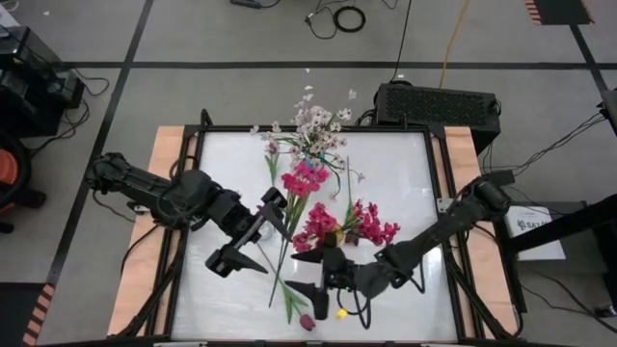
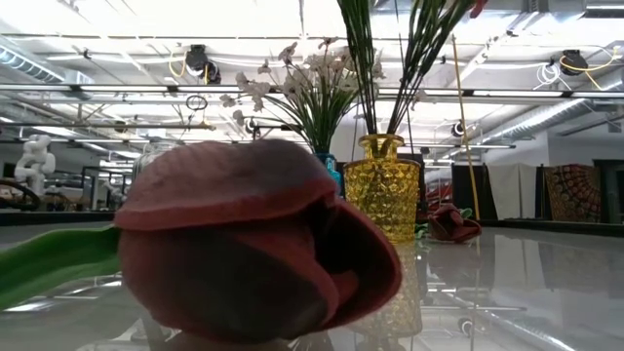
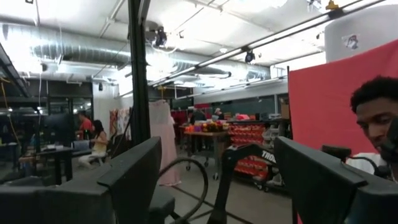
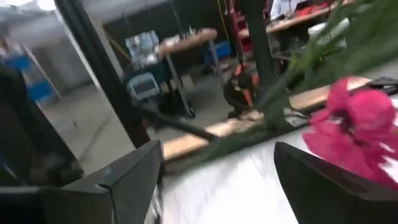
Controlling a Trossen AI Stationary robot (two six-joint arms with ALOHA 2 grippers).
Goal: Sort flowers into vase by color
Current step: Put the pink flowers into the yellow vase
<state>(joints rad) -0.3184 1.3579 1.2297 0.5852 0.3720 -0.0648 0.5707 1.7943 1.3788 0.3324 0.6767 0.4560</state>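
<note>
**A:** Flowers: most were already standing in vases near the table's far edge, the white-pink spray (image 1: 313,120) at the back and magenta clusters (image 1: 304,178) just in front. One maroon tulip (image 1: 307,322) was loose, flat on the table (image 1: 405,183) at the near edge. Left to right: left gripper (image 1: 241,241) sat over the table's left-centre, fingers spread, nothing between them. Its wrist camera looked out at the room, not down at any stem.

**B:** And the tulip relative to the two grippers?

**A:** The bloom lay just nearward of the right gripper (image 1: 310,272), close below its fingertips in the high view. The left gripper was clearly further off, up and to the left. A long green stem (image 1: 281,260) ran between the two grippers, angled from near-left up toward the vases. It belonged to a magenta flower.

**B:** Right gripper state?

**A:** Spread wide and empty. Its wrist view showed bare glossy table between the fingers (image 4: 134,180) and a magenta bloom (image 4: 357,127) off to one side, untouched.

**B:** So which arm takes it?

**A:** My call was the right arm. It was nearer, and the jaws would need to straddle the tulip's stem crosswise rather than along its length. The low view had the tulip head (image 2: 244,244) filling the foreground with the yellow glass vase (image 2: 385,185) well behind it, so the carry would be away from the near edge, toward the back.
</note>
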